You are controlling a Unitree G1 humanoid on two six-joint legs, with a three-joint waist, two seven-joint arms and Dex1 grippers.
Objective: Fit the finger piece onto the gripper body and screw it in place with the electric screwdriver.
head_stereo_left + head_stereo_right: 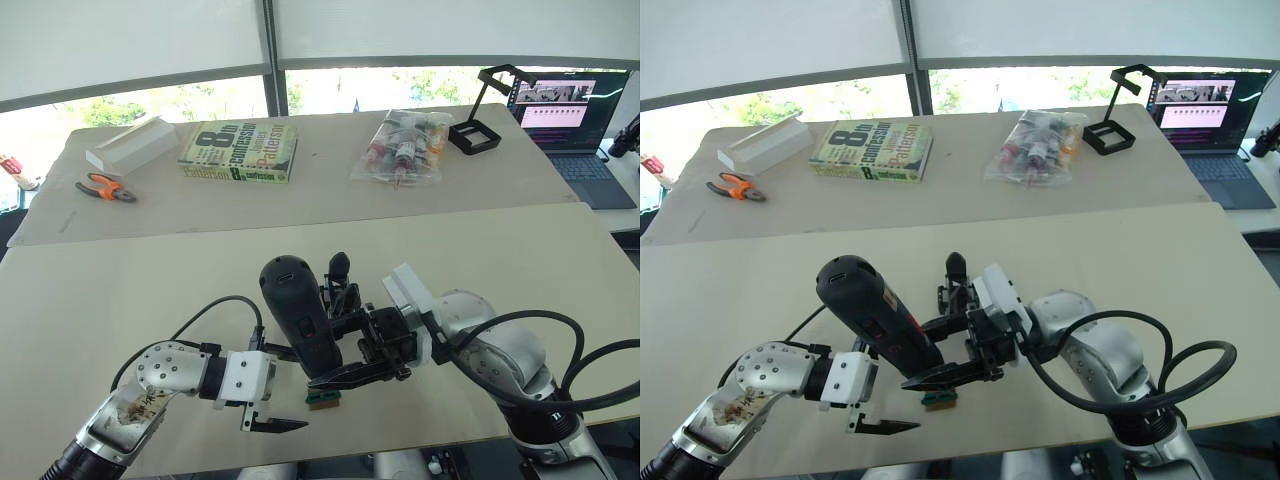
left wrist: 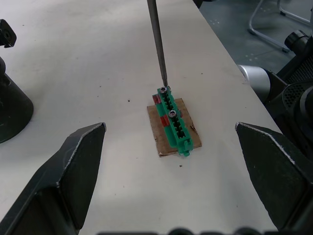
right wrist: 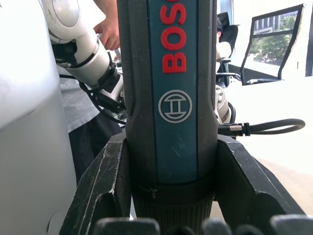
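My right gripper (image 3: 171,147) is shut on the electric screwdriver (image 1: 296,318), a thick black tool held nearly upright over the near table. In the left wrist view its thin metal bit (image 2: 157,44) rests tip-down on a screw of a small green block (image 2: 172,125) lying on a brown card. My left gripper (image 2: 170,128) stands wide open on either side of that block, touching nothing. The gripper body (image 1: 340,285), black with an upright pointed finger, stands just behind the screwdriver; its round base (image 2: 10,105) is beside the block. A separate finger piece is out of view.
On the far table lie orange-handled pliers (image 1: 105,187), a white box (image 1: 130,145), a book (image 1: 240,152), a bag of small items (image 1: 402,148), a black stand (image 1: 478,128) and a laptop (image 1: 575,110). The block sits close to the table's front edge (image 1: 400,445). A person's hand (image 3: 110,29) shows behind.
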